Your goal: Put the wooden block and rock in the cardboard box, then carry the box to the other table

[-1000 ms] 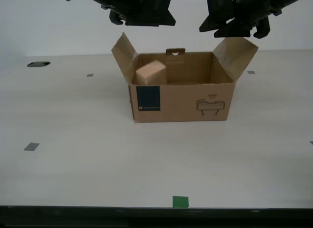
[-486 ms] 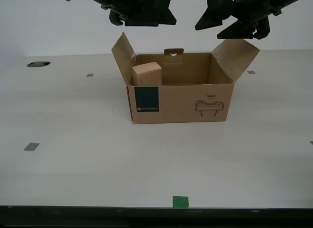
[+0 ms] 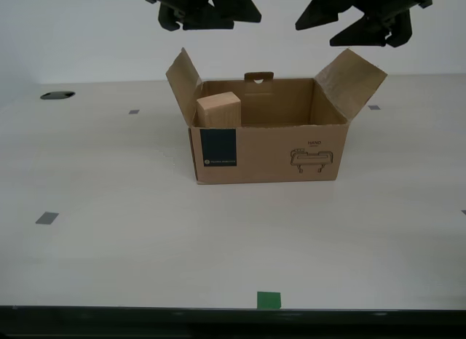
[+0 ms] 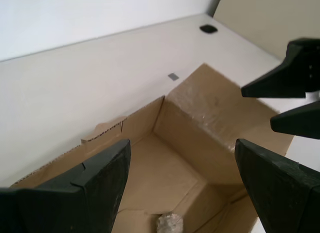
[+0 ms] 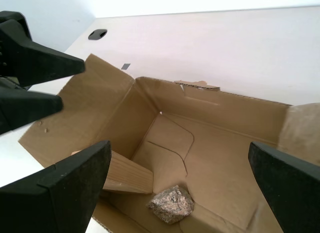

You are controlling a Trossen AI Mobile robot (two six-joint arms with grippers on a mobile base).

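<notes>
Exterior view: the cardboard box (image 3: 269,146) sat on the cream tabletop (image 3: 109,222), its long axis running 9 to 3 o'clock, flaps up. The wooden block (image 3: 218,110) leaned inside at the 9 o'clock end; the rock was hidden here. Two arms hung at 12 o'clock of the box, clear of it, one arm (image 3: 204,8) over the 9 o'clock flap and another arm (image 3: 364,19) over the 3 o'clock flap. I could not tell which was which.

Second wrist view: my second gripper (image 4: 182,148) was spread wide, holding nothing, with the box interior below it and the rock (image 4: 170,224) on the floor.

First wrist view: my first gripper (image 5: 177,158) was also wide and empty. The rock (image 5: 171,204) lay just beside the block (image 5: 127,177). The load looked done; the lift probably turns on each gripper dropping to its own end.
</notes>
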